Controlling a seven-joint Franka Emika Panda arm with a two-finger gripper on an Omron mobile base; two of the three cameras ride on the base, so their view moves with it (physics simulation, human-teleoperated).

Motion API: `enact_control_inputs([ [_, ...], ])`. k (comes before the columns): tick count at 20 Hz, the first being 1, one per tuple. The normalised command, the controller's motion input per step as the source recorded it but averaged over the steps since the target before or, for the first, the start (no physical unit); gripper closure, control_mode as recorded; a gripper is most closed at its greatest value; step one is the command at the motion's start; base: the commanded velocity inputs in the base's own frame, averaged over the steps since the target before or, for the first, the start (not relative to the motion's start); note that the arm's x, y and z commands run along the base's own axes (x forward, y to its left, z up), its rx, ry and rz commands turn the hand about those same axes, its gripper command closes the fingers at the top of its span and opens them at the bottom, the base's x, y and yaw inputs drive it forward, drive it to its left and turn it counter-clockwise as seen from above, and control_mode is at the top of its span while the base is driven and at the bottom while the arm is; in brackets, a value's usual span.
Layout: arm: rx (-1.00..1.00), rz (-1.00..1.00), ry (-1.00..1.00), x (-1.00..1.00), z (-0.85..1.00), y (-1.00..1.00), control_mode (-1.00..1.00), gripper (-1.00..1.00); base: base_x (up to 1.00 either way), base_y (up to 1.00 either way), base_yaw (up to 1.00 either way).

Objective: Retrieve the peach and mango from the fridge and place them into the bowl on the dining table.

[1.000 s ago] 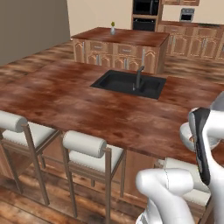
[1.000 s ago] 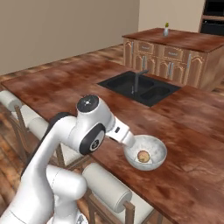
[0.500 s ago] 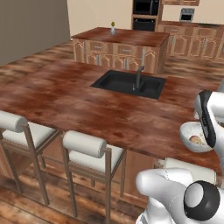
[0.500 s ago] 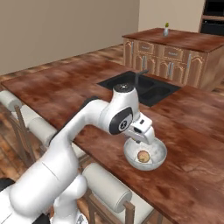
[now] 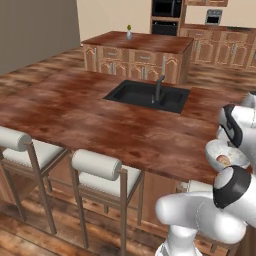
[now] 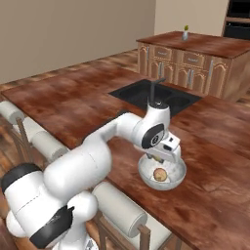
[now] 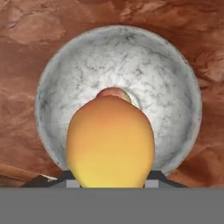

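Note:
My gripper point(image 6: 164, 159) hangs just over the bowl point(image 6: 178, 169), shut on the mango point(image 7: 110, 142), a yellow-orange fruit that hides most of the bowl's middle in the hand view. The peach point(image 7: 113, 92) lies at the bottom of the pale speckled bowl point(image 7: 168, 83), peeking out from behind the mango. The right base view shows the peach point(image 6: 159, 174) inside the bowl under the hand. The bowl point(image 5: 214, 149) stands near the front edge of the dining table point(image 5: 75, 110), at the far right of the left base view, with the peach point(image 5: 223, 160) in it. The fridge is out of view.
A black sink with a tap point(image 6: 157, 95) is set into the dining table point(image 6: 73, 97) behind the bowl. Cushioned bar stools point(image 5: 100, 169) line the table's near edge. A smaller wooden island with a vase point(image 5: 137, 46) stands further back.
The arm has shifted a little from the bowl's rim to hang over its middle, carrying the mango. The peach and the bowl have stayed put.

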Motion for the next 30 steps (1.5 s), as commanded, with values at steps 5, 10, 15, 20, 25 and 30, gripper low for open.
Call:
enact_control_inputs([
  [5, 0.0, 0.03, 0.04, 0.45, -0.63, -0.02, -1.0, 1.0, 0.0, 0.0, 0.0],
  [10, 0.0, 0.0, 0.04, 0.18, -0.41, -0.22, -1.0, 1.0, 0.0, 0.0, 0.0],
  [15, 0.0, 0.0, 0.02, 0.02, -0.28, -0.32, -1.0, 1.0, 0.0, 0.0, 0.0],
  [20, 0.0, 0.0, 0.0, 0.33, -0.26, -0.24, -1.0, 1.0, 0.0, 0.0, 0.0],
  [25, 0.0, 0.0, 0.0, 0.47, -0.23, -0.12, -1.0, -1.0, 0.0, 0.0, 0.0],
  [30, 0.0, 0.0, 0.0, -0.09, -0.05, -0.02, -1.0, -1.0, 0.0, 0.0, 0.0],
])
